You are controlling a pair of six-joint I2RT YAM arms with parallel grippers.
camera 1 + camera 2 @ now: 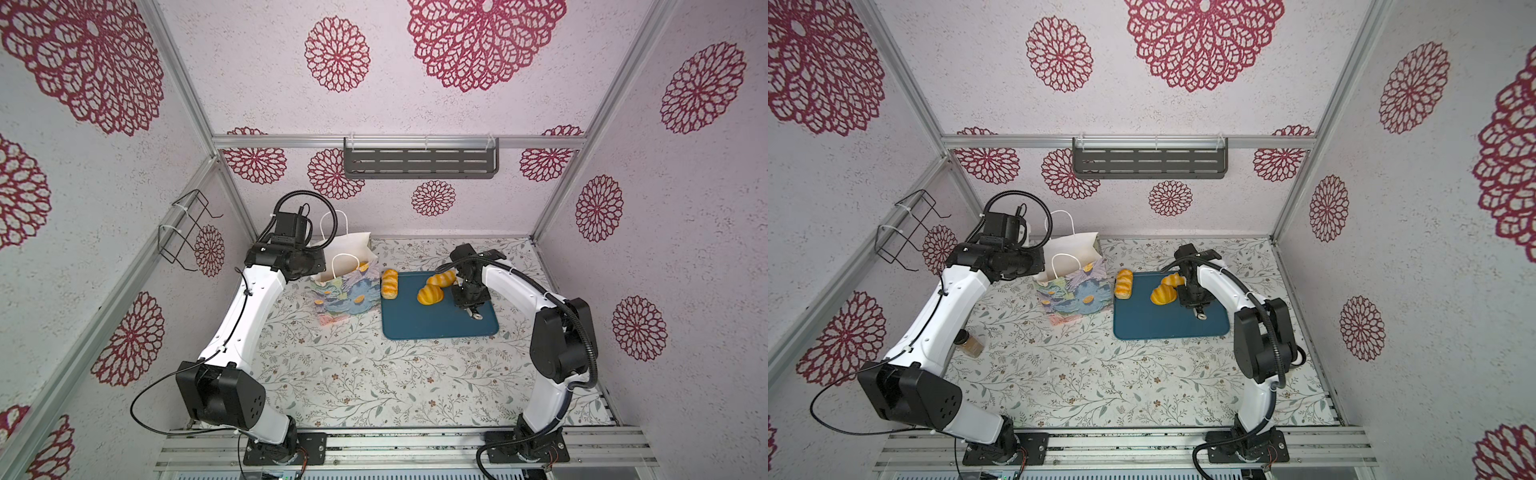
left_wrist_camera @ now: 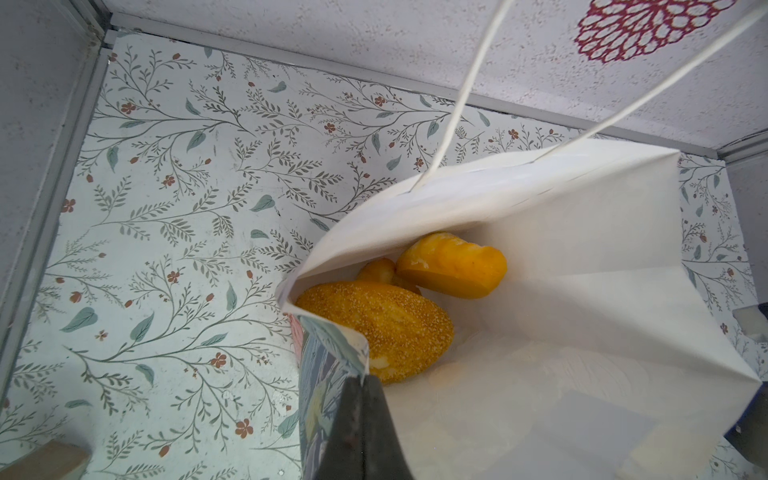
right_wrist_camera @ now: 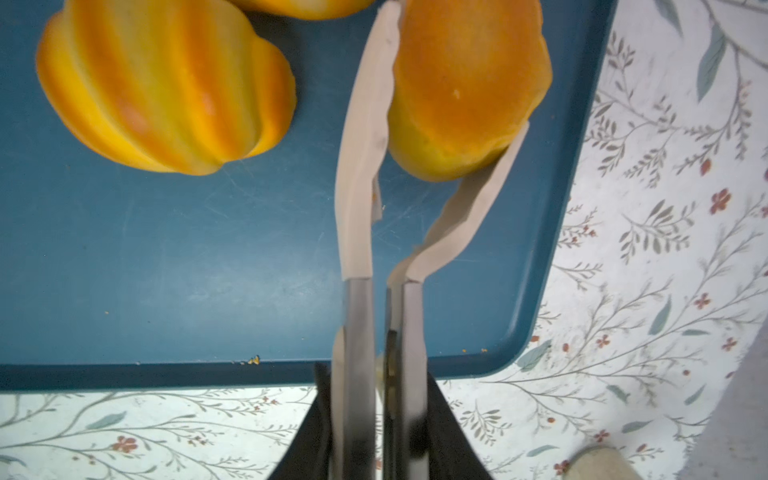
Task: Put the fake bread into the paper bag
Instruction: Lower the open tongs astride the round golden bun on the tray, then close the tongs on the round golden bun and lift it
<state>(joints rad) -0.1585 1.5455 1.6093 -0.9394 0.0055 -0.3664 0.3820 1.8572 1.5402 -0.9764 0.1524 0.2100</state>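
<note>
Left end effector (image 2: 362, 399), seen from its own wrist, is pressed together on the bag (image 2: 582, 249), its dark fingers (image 2: 374, 440) pinching a printed corner of the rim. The bag's mouth is open and white inside. Bread (image 2: 415, 324) lies at the bottom: a seeded loaf (image 2: 365, 324), a smooth curved piece (image 2: 453, 266) and a small piece (image 2: 376, 269) half hidden between them.

From the right wrist, the right end effector (image 3: 376, 395) squeezes the tongs (image 3: 357, 208), whose metal arms nearly meet between its black fingers (image 3: 442, 436). The cream tips clamp a brown-topped bun (image 3: 465, 83) over the tray (image 3: 166, 270); whether the bun touches the tray cannot be told. A striped roll (image 3: 166, 83) lies on the tray just beside the tongs, apart from them.

In both top views the bag stands upright at the back of the desk (image 1: 353, 382), just left of the tray, with the left end effector at its left rim, hidden under the wrist. The right end effector hangs over the tray's right half, the tongs' looped end poking out toward the front. The bun is hidden there. A long roll (image 1: 390, 283) lies on the tray's left edge beside the bag; two shorter rolls (image 1: 430, 295) lie close together mid-tray, just left of the end effector.
</note>
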